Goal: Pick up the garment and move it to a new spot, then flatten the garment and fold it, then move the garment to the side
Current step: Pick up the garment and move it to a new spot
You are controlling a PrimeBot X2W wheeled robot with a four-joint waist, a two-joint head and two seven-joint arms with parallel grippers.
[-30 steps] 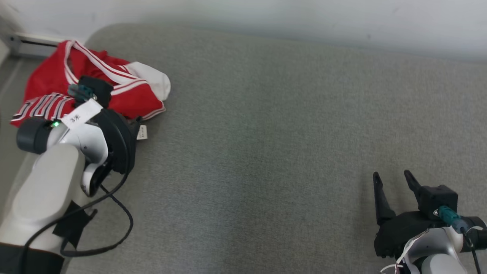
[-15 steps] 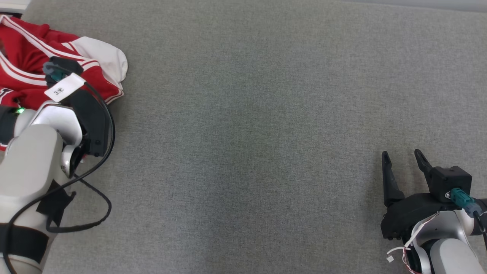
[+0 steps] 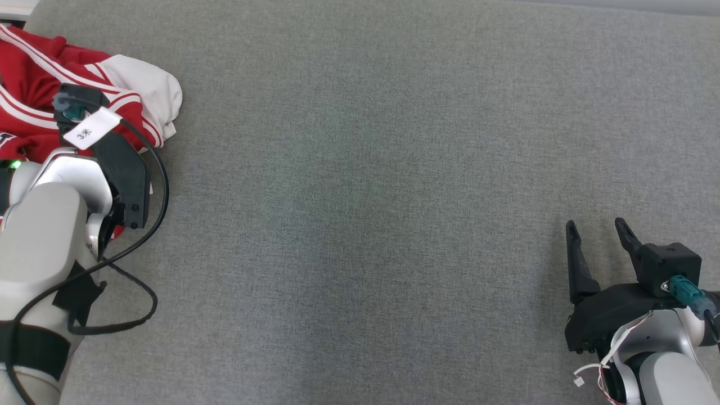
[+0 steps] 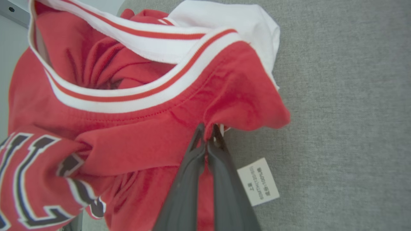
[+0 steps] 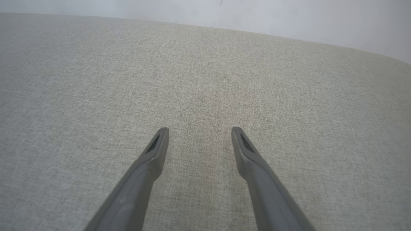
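The red and white jersey [image 3: 34, 107] lies bunched at the far left corner of the bench [image 3: 360, 225]. The left jaws are pressed together, pinching a fold of its red cloth just beside a white label [image 4: 258, 181]. The right jaws stand spread over bare bench by the right edge, well apart from the jersey.

Left arm [image 3: 39, 247]: pale forearm comes in at the near left edge and reaches toward the far left. The wrist [image 3: 79, 174] is tipped forward, so the head view hides the fingers beneath it.
Left gripper [image 4: 208, 136]: both dark fingers pressed together, tips pinching a fold of the garment [image 4: 135, 141].
Right arm [image 3: 661, 377]: low in the near right corner.
Right gripper [image 3: 596, 225]: fingers spread wide and empty, pointing toward the far side, well apart from the left arm.
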